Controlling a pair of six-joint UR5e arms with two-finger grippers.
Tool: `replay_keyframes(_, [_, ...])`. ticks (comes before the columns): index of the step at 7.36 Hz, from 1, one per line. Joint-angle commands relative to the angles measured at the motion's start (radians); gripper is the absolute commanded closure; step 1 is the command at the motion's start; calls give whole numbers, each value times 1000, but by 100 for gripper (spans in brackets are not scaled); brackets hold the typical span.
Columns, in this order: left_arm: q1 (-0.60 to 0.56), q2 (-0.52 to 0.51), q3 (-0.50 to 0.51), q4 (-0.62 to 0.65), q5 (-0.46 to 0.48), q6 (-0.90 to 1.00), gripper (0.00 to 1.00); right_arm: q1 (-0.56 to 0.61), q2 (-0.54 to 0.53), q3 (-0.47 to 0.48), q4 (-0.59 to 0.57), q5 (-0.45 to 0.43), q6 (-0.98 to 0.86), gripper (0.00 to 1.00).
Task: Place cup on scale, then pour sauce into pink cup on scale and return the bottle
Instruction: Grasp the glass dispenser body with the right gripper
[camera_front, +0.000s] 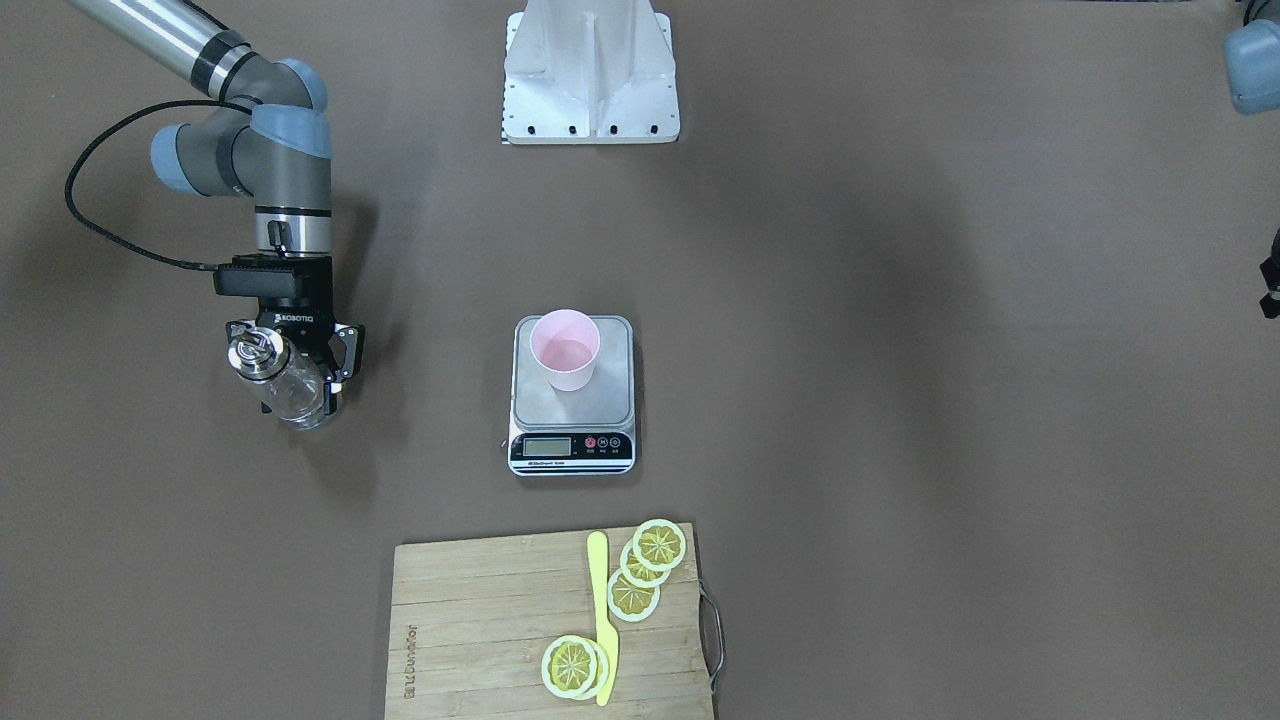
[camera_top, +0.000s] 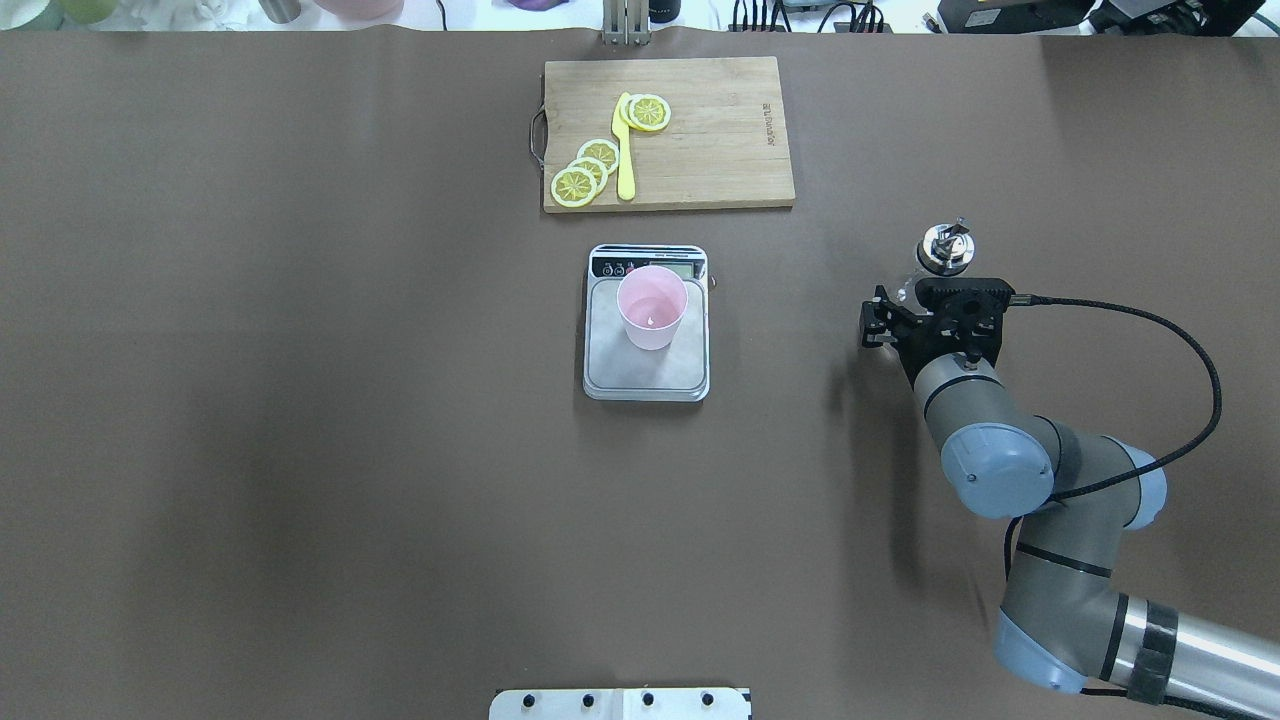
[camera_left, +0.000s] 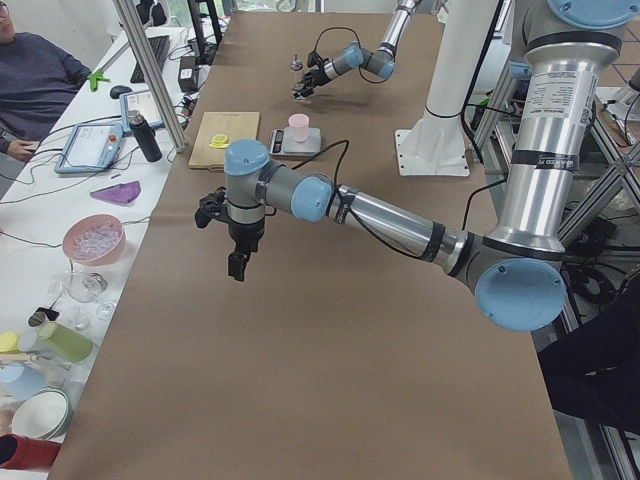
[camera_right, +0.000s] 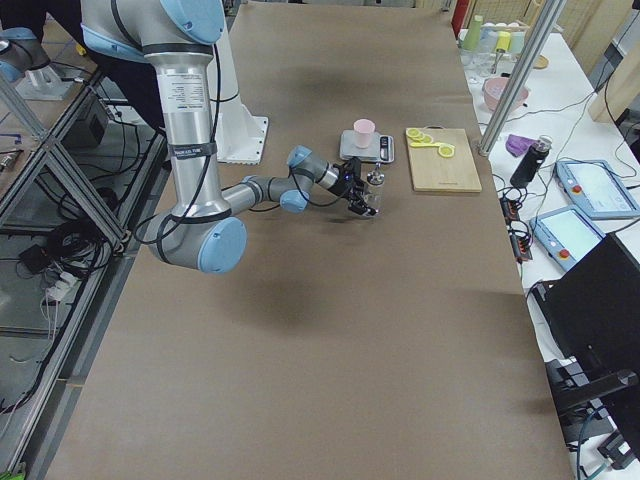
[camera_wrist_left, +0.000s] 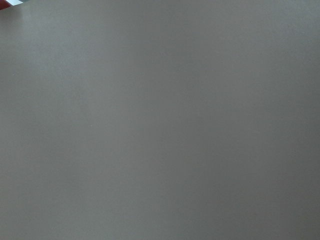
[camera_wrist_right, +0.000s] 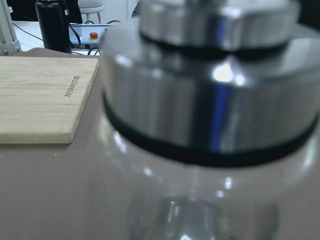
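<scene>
Bottle (camera_wrist_right: 210, 115) collar is filling the right wrist view, with the cutting board off to one side

Right gripper (camera_front: 296, 385) is pinching the bottle's glass body, spout up and roughly upright (whether its base is touching the table, I cannot tell). In the front-facing view the cup (camera_front: 565, 350) is sitting on the scale (camera_front: 605, 395), well apart toward frame-right at much the same height. The left gripper (camera_left: 240, 262) is hanging farther off, and I cannot tell how its jaws stand.

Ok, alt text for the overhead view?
The right gripper holds the bottle to the right of the scale, on which the cup stands. Beyond lies a board with lemon slices and a knife.
</scene>
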Motion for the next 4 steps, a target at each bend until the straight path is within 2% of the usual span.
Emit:
replay_keyframes(1, [0, 21, -2, 0, -27, 2, 2, 0, -3, 25, 2, -10, 12, 100])
replay_keyframes(3, [-8, 53, 21, 12, -49, -8, 2, -1, -4, 34, -2, -24, 1, 100])
replay_keyframes(4, [-46, 88, 21, 15, -145, 4, 2, 0, -6, 36, -5, -23, 0, 100])
